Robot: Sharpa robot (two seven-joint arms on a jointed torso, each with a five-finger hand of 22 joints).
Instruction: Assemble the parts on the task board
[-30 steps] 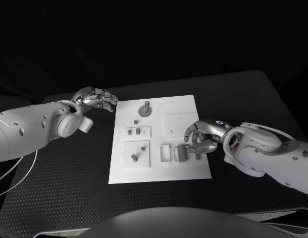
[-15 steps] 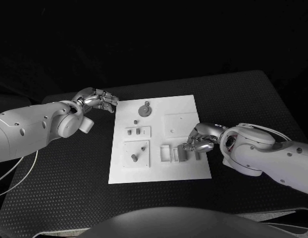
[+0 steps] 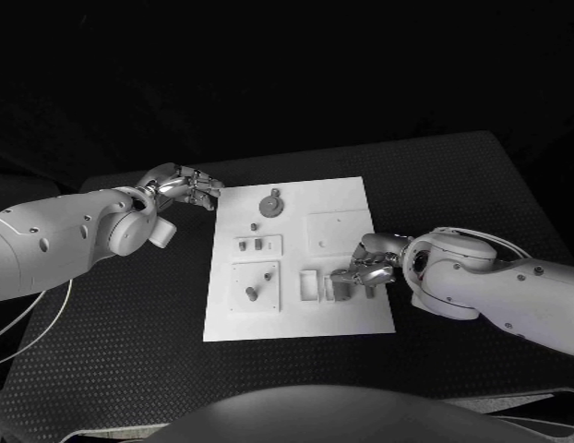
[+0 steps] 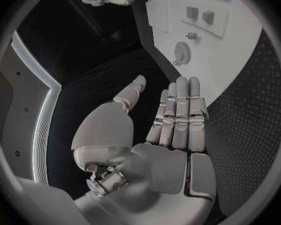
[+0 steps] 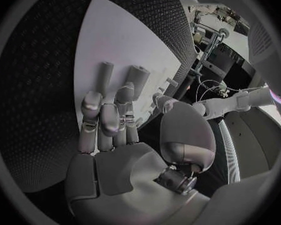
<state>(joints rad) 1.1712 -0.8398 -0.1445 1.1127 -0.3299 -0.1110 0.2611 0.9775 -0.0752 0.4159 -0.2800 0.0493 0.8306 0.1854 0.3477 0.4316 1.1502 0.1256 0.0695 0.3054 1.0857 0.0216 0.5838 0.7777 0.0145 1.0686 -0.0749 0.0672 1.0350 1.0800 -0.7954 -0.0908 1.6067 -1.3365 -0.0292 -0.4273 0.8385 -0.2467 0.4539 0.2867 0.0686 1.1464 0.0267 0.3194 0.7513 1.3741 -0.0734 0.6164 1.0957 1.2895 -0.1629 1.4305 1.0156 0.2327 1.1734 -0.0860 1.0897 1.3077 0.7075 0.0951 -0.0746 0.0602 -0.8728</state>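
Right hand [image 3: 371, 268] curls over parts [image 3: 338, 287] near the board's [image 3: 301, 318] right edge (grasp unclear); left hand [image 3: 185, 186] hovers empty, fingers straight.

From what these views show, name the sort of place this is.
Probably a robotics lab test bench: a white task board with small parts on a black table, plus cabled equipment in the background.

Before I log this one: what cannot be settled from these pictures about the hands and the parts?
- Head view: whether the right hand holds a part; its own fingers and wrist cover the spot on the task board.
- Right wrist view: the fingers are curled and hide anything under them.
- Head view: the small parts are too small to tell their shape or whether they are seated.
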